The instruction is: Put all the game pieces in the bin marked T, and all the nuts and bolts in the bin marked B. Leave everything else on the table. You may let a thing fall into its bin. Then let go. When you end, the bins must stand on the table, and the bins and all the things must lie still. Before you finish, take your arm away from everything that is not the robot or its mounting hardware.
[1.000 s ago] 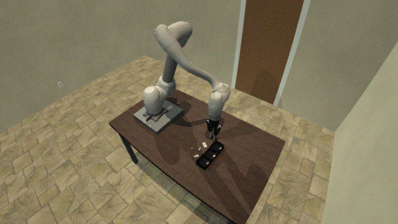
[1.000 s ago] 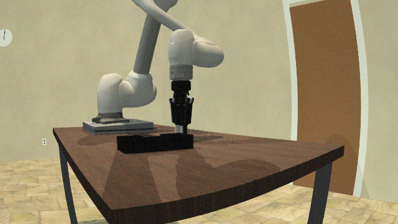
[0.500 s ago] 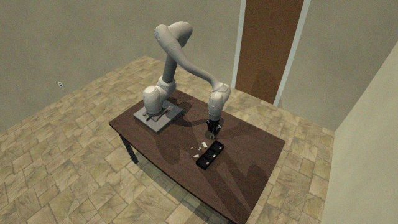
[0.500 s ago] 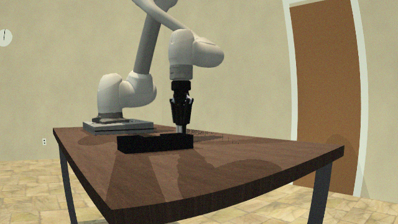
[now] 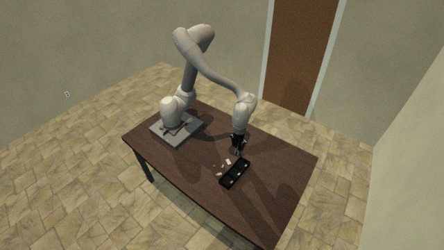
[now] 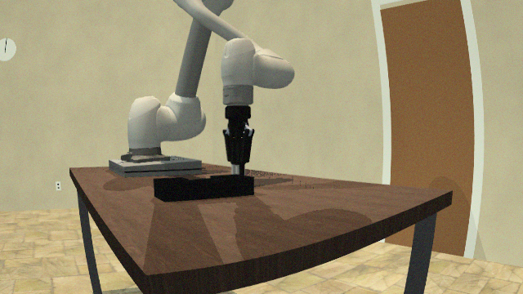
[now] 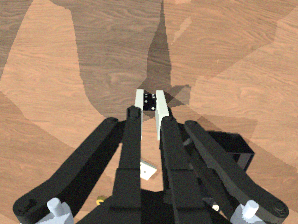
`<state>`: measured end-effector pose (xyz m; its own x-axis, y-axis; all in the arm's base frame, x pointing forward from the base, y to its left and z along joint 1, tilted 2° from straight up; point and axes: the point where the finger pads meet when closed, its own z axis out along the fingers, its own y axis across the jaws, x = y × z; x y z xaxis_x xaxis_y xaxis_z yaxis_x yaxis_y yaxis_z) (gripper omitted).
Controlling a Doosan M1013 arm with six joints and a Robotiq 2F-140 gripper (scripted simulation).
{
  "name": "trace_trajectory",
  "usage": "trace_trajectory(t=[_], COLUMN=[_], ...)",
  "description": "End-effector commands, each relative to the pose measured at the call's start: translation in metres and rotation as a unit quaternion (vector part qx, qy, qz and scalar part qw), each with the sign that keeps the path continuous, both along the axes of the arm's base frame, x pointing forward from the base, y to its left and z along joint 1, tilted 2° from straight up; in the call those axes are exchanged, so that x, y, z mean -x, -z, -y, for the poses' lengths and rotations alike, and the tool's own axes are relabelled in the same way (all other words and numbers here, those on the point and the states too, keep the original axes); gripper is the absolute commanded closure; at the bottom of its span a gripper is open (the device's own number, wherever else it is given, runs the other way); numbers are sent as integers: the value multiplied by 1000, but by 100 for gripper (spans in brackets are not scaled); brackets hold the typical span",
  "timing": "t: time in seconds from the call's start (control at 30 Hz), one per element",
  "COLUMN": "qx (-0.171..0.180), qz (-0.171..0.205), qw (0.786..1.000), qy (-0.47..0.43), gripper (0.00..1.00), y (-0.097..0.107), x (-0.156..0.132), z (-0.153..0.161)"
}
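Observation:
My gripper (image 5: 238, 152) (image 6: 238, 171) (image 7: 149, 100) points straight down with its fingertips at the table top, just behind the far end of the black three-part bin (image 5: 222, 182) (image 6: 184, 189) (image 7: 233, 144). The fingers are nearly together and pinch a small black game piece (image 7: 150, 99) with white dots. On the table left of the bin lie a white piece (image 5: 227, 160) (image 7: 148, 171), a small brass nut (image 5: 214, 166) and another pale piece (image 5: 218, 173). A few small pale things lie inside the bin. The bin's letters cannot be read.
The arm's grey base plate (image 5: 177, 133) (image 6: 155, 165) stands at the table's back left. The bin lies close in front of the gripper. The table's edges (image 5: 222, 212) (image 6: 286, 261) are far from the gripper.

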<state>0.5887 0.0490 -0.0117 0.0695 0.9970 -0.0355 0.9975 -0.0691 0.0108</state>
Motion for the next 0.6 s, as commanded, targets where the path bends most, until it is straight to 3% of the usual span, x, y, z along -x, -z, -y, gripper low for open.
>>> trace_trajectory(t=[0.0, 0.1, 0.57], qx=[0, 0, 0], qz=[0, 0, 0], qw=[1000, 1000, 1000], qy=[0, 0, 0], gripper=[93, 93, 93], y=[0, 0, -40], x=[0, 0, 0], z=[0, 0, -1])
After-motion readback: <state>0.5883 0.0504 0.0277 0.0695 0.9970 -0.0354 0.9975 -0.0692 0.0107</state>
